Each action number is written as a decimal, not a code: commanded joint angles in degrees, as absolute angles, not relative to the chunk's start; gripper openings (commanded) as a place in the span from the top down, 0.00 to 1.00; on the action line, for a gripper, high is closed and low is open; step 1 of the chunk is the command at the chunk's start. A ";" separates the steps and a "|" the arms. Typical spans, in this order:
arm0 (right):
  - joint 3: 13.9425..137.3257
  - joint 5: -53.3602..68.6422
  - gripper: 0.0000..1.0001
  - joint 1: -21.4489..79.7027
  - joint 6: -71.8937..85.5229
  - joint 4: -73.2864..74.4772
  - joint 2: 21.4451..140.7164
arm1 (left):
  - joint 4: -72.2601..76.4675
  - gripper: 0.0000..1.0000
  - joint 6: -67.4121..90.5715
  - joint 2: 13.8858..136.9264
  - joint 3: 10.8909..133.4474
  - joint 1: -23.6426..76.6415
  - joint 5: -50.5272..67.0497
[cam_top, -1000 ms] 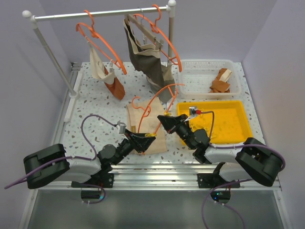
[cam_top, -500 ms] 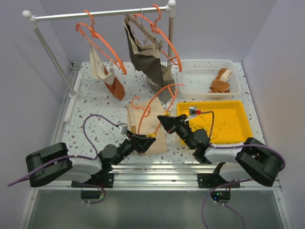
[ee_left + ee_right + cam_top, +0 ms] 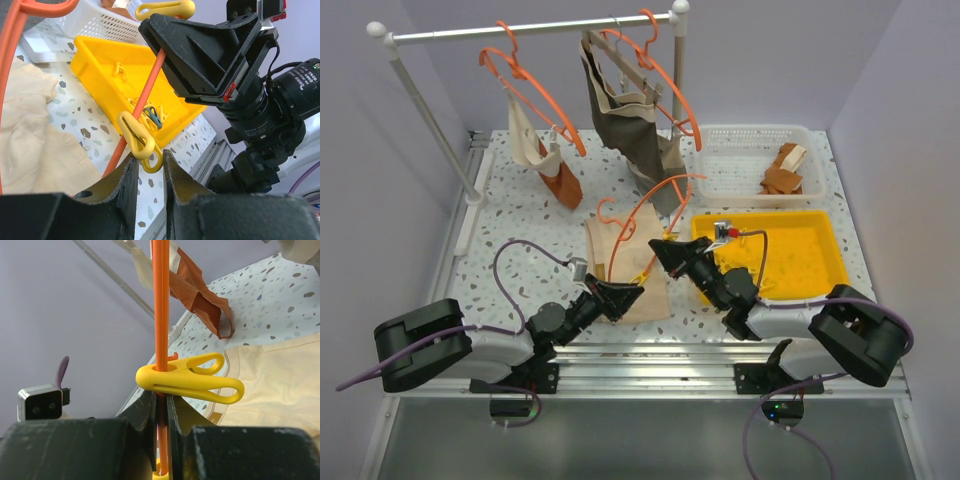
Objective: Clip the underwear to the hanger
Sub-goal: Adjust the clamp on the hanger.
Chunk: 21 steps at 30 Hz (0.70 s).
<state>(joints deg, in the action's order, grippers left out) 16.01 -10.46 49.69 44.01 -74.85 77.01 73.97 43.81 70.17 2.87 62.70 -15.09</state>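
Observation:
The orange hanger (image 3: 660,186) stands tilted over the cream underwear (image 3: 605,250), which lies flat on the table. My right gripper (image 3: 658,248) is shut on the hanger's wire (image 3: 161,300), just below a yellow clip (image 3: 190,382) threaded on it. My left gripper (image 3: 636,290) is at the hanger's lower end. In the left wrist view its jaws (image 3: 150,159) stand narrowly apart, closed round the ring handle of a second yellow clip (image 3: 136,132) on the wire (image 3: 146,89). The underwear (image 3: 30,145) lies to the left, below the clip.
A yellow tray (image 3: 825,275) holding spare clips sits behind the right arm, with a white basket (image 3: 750,132) of cloths behind it. A rack (image 3: 520,30) at the back carries other orange hangers with a dark garment (image 3: 630,120) and a cream and rust cloth (image 3: 552,165).
My left gripper has closed on the lower clip, and the hanger has tipped a little. My right gripper has held its grip in place.

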 commanded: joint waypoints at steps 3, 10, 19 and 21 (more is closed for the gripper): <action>17.76 -5.89 1.00 50.10 43.51 -89.48 76.82 | 76.21 0.89 40.08 69.43 -1.32 62.84 -15.38; 17.58 -5.71 1.00 50.10 42.36 -82.62 71.38 | 71.63 0.38 39.03 67.50 -1.41 62.75 -18.63; 19.95 -3.87 1.00 50.10 42.98 -70.50 67.68 | 73.39 0.30 35.95 67.77 -1.23 62.84 -19.77; 20.04 -3.95 1.00 50.10 43.07 -69.26 67.41 | 74.00 0.30 35.25 67.33 -1.32 62.84 -19.95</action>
<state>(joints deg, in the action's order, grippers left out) 17.17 -6.28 49.76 41.65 -69.32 69.45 72.79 39.31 67.57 2.87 62.81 -16.49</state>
